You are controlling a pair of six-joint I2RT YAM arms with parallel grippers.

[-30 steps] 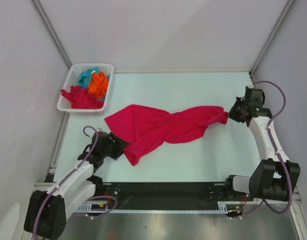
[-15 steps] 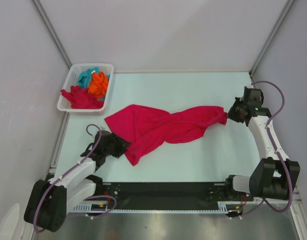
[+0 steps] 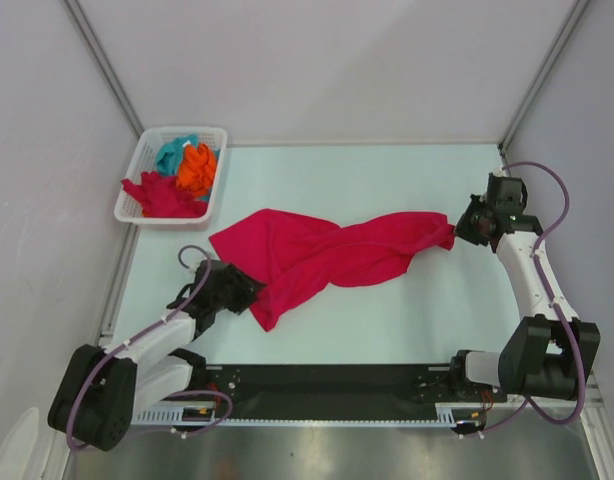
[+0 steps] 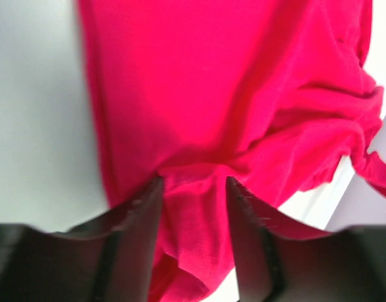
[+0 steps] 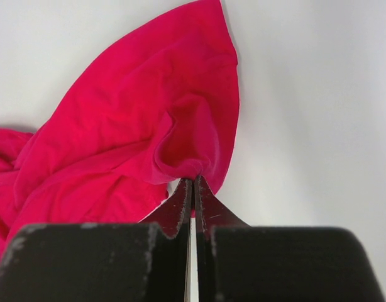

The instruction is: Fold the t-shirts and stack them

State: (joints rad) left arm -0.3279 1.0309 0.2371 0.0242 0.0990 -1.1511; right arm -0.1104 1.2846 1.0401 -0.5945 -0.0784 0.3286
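Across the table [image 3: 407, 300], at mid-frame, the crimson t-shirt [image 3: 317, 255] lay twisted. At right, the right gripper [image 3: 457, 232] pinched its corner tight. At lower left, the left gripper [image 3: 249, 290] stood half-open astride a fold. It should probably seat the cloth deep before clamping, then spread evenly.

Lab test cell: bare panel walls [image 3: 337, 60]

The crimson t-shirt [image 4: 231, 94] fills most of the frame, creased and bunched toward the right, with the pale table [image 4: 36, 113] showing at the left edge. At the bottom, the left gripper [image 4: 193, 185] stands with its dark fingers [image 4: 139, 226] apart, a fold of the cloth lying between them.
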